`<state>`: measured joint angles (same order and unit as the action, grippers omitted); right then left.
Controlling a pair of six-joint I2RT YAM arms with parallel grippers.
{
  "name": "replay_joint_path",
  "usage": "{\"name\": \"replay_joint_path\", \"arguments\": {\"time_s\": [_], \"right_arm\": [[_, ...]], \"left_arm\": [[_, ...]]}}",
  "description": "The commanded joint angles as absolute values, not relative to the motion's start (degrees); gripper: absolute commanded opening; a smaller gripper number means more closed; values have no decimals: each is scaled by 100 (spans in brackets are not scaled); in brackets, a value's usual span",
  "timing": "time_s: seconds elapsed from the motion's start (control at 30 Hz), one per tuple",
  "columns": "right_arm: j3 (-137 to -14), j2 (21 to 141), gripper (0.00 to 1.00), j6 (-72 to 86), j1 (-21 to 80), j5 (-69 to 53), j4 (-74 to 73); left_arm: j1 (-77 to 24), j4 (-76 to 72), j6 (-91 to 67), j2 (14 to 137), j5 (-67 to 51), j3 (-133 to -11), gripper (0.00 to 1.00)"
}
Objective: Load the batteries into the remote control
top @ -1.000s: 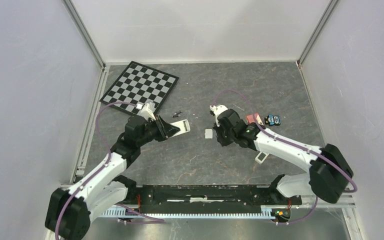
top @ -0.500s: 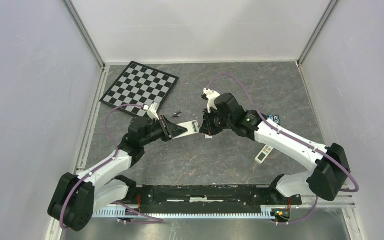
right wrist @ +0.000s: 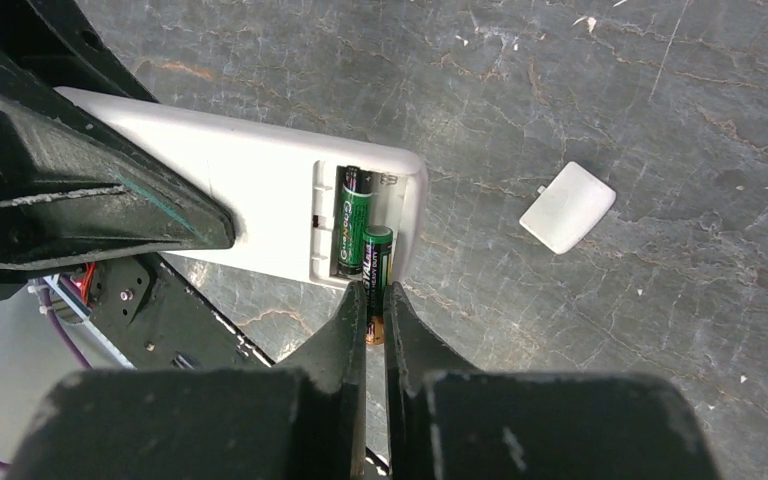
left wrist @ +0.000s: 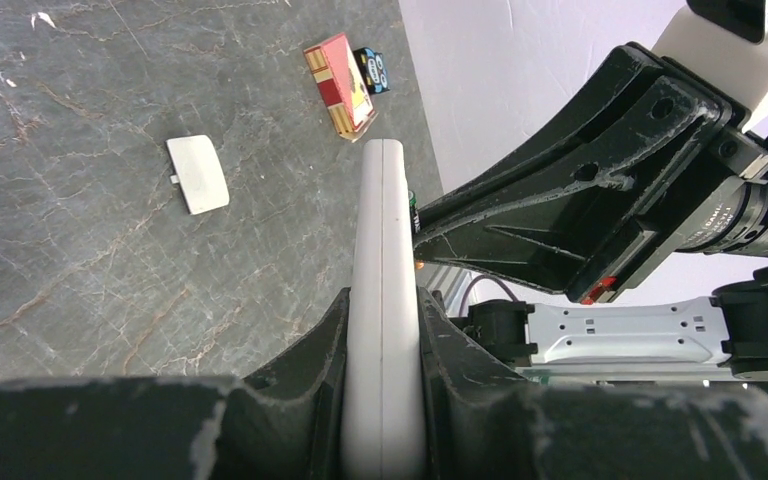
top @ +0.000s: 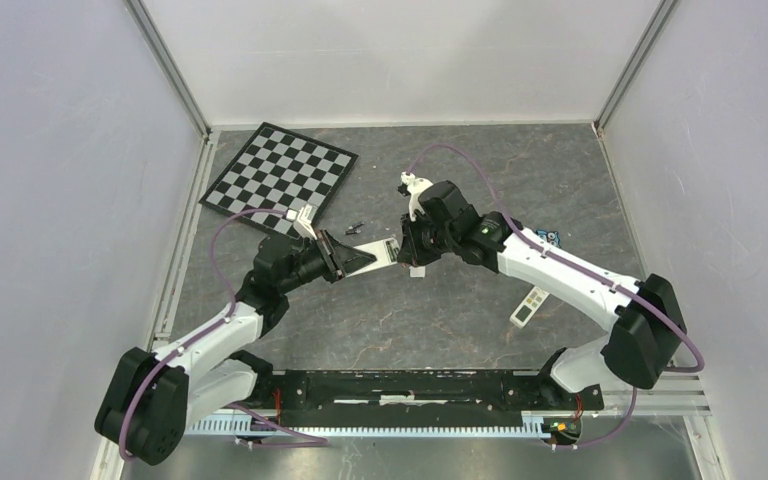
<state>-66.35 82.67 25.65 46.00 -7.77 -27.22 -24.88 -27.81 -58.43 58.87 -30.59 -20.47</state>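
Grey marbled tabletop (top: 440, 330) fills the floor of a white-walled booth. Nearest the arm bases, to the right of the remote and closer in, lies a small white device (top: 530, 305), not part of this step. Just on the near side of the remote rests the white cover (right wrist: 567, 207), flat on the table and apart from everything.

Raised off the table, the remote (right wrist: 260, 190) is clamped by its front and back faces in the left gripper (left wrist: 383, 330), with the back turned up and the compartment open. One battery, the first battery (right wrist: 349, 215), already sits in the slot farther from the remote's end. The right gripper (right wrist: 374, 300) is pinched narrow on the second battery (right wrist: 377, 265); its upper end lies in the empty slot beside the first, while its lower end overhangs the remote's edge between the fingers.

Beyond the remote are a few tiny dark bits (top: 356, 226), too small to identify. Off to its right sit a red box (left wrist: 340, 85) and a blue toy (left wrist: 372, 68), and far to its left a checkerboard (top: 278, 175).

By my reading the task is past halfway: one cell is in and the other is partly entered. It has yet to be pushed flat, and refitting the cover may follow.
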Motion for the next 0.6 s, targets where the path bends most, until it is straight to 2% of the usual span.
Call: {"name": "replay_joint_path", "arguments": {"time_s": [0.0,0.1,0.37,0.57], "right_arm": [[-7061,8366,8,2511,4601,-596,-2827],[-7122,8481,9,2505,4597,-680,-2866],[-7214,8550,26,2573,4597,-679,-2986],[-7108,8419,34,2730,4597,-902,-2776]], "left_arm": [[-2508,-3434,-6255,5781,-3173,-1960,2],[-2505,-3459,-6321,5729,-3166,-1969,2],[-2505,-3312,-6483,5555,-3132,-1990,2],[-2505,-3061,-6606,5536,-3033,-2054,2]]}}
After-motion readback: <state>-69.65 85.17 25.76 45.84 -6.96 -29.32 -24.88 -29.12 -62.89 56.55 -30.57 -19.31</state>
